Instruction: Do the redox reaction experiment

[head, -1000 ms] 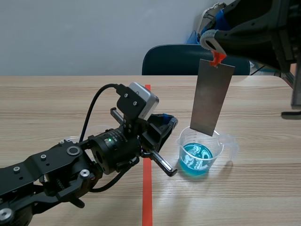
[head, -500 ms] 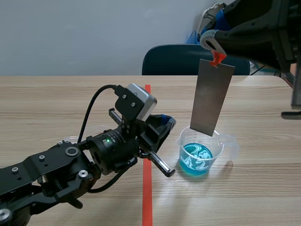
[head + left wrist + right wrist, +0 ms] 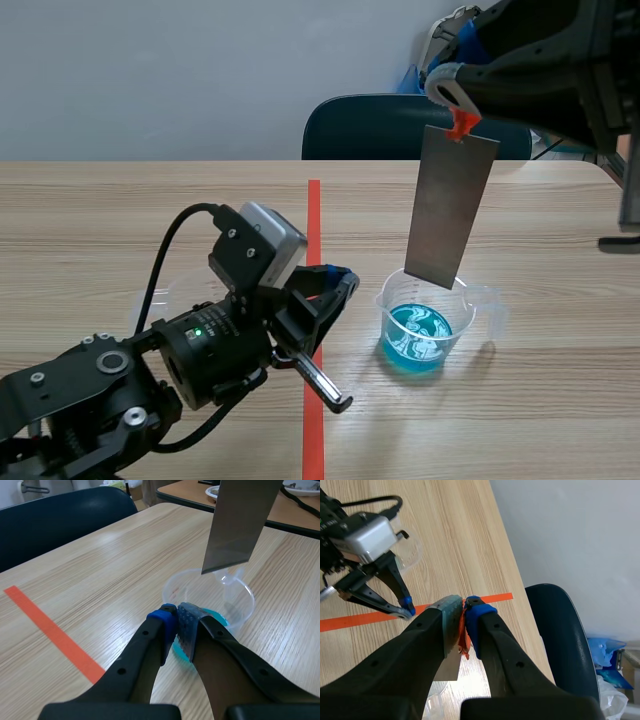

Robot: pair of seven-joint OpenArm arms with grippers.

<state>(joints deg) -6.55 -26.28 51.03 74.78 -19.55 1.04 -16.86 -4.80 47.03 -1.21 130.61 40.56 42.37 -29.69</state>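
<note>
- Cup: a clear cup stands behind your left arm, at 9 o'clock from the tape line. It plays a part in the coming move.
- Left gripper: its fingers are clenched together on nothing. It sits low over the table, tips pointing toward 3 o'clock. The left wrist view shows the beaker just ahead of the tips, near but not touching.
- Beaker: it stands upright on the table at 3 o'clock from the left gripper. It is clear plastic with a spout, and its bottom holds a shallow blue liquid streaked with pale swirls.
- Plate: this is the relation your next move leaves unchanged.
  - The plate is a dull grey metal strip, flat and unbent.
  - It hangs with its long axis close to vertical, leaning slightly.
  - Its lower edge sits at the beaker's far rim, and the liquid lies at 6 o'clock beneath it.
  - The plate looks clear of the liquid, and you probably need to hold it still for now.
- Right gripper: it is by far the nearer one to the plate, raised at 12 o'clock above the beaker. It is grasping the plate by the orange clip on the plate's top edge. The right wrist view shows both pads pinched on that clip.
- Watch the lean if you lower the plate, since a corner could catch the rim and tip the beaker.
</note>
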